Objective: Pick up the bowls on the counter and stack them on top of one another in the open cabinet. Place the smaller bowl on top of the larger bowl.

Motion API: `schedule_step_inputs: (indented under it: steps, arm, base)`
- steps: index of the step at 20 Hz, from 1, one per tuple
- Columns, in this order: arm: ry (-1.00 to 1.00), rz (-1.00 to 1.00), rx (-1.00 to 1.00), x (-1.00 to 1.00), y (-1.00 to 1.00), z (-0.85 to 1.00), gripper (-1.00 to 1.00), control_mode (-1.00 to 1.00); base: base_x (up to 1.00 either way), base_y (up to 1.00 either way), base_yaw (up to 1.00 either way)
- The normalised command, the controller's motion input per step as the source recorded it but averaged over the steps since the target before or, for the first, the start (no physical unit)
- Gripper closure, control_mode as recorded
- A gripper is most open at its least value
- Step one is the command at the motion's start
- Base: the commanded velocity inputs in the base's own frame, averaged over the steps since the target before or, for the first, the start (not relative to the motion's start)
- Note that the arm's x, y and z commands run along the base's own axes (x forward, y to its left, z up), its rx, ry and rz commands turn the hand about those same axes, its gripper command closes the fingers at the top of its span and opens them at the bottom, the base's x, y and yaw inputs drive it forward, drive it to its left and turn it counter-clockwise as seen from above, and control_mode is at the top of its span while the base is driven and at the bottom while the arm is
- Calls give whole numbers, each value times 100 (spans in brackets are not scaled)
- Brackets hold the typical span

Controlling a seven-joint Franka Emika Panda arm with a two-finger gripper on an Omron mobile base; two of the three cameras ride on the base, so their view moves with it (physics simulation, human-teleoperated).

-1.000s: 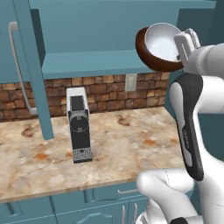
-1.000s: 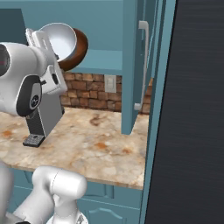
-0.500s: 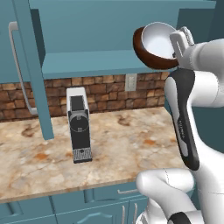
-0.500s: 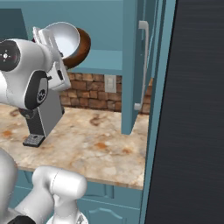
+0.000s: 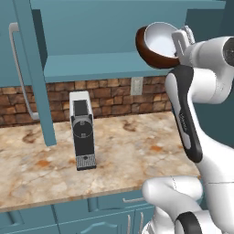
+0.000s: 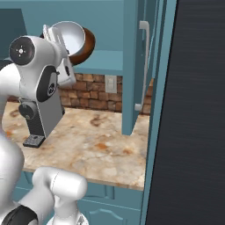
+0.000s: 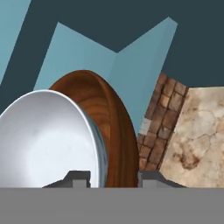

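Gripper clamped on both nested rims, smaller bowl inside larger bowl, tilted near the open cabinet shelf for placing

The arm is built of glossy white, rounded shells. A long dark grey panel with faint lettering is set into the forearm. Round dark grey caps with small pale centre dots are seen at the joints. A bulbous white base link is seen low down. Two small dark fingertips are shown on the claw.
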Motion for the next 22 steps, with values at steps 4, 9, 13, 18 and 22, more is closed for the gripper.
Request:
schedule_step_inputs:
  steps: [4,9,13,18,22]
  arm:
    - [1,0,1,45,0,0,100,-100]
    - [4,0,0,41,0,0,100,-100]
    - [3,0,0,40,0,-1,100,-100]
    - [2,0,0,37,0,-3,100,-100]
    - [2,0,0,30,0,-10,100,-100]
  base:
    - [0,0,0]
    - [0,0,0]
    - [0,0,0]
    - [0,0,0]
    - [0,0,0]
